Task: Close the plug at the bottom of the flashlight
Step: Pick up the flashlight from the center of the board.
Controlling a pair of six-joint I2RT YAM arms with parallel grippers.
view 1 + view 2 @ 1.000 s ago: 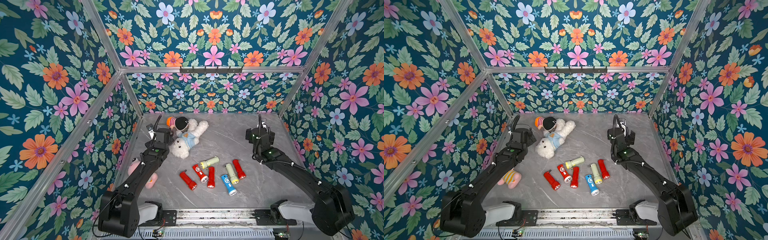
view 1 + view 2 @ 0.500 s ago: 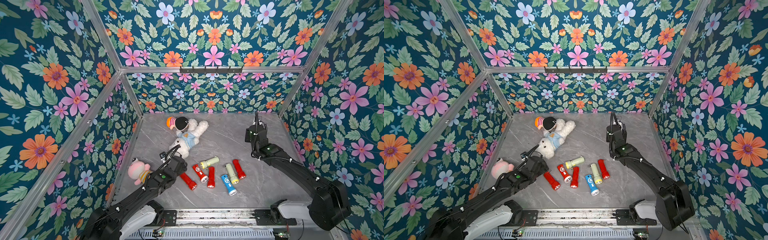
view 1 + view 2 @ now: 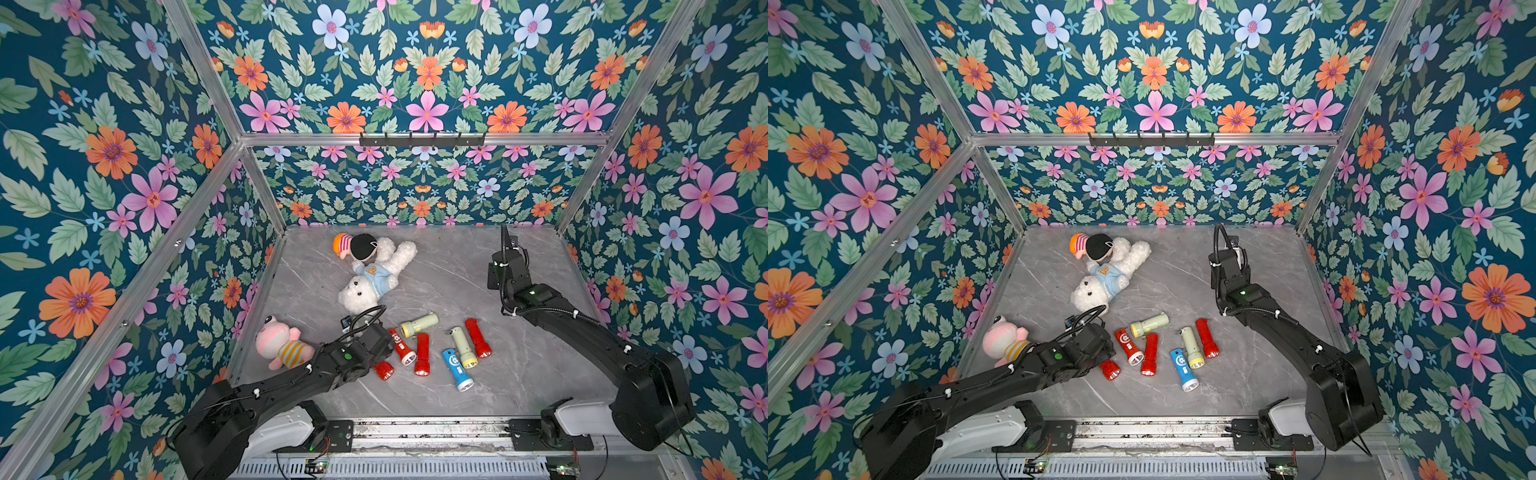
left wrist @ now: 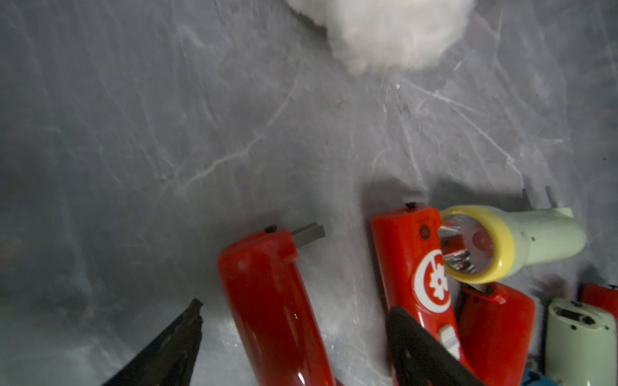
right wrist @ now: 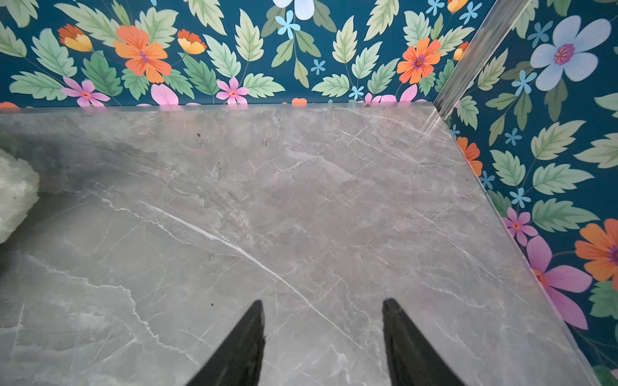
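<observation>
Several flashlights lie in a cluster at the front middle of the table. The leftmost red flashlight (image 4: 274,307) lies between the fingers of my left gripper (image 4: 296,307), which is open, with a gap on each side. Its grey plug (image 4: 307,234) sticks out sideways from the bottom end. In both top views the left wrist (image 3: 370,343) covers most of this flashlight, and only its head (image 3: 384,370) shows. My right gripper (image 5: 323,302) hangs open over bare table at the back right, far from the flashlights.
Beside it lie a red flashlight with a white emblem (image 3: 401,347), a plain red one (image 3: 422,354), two pale green ones (image 3: 419,325) (image 3: 463,347), another red (image 3: 478,337) and a blue one (image 3: 456,369). A white plush bear (image 3: 374,274), a doll (image 3: 357,246) and a pink plush (image 3: 278,343) lie nearby.
My left arm has swung from the back left, by the plush bear, down to the front over the leftmost red flashlight. The right gripper's jaws have narrowed.
</observation>
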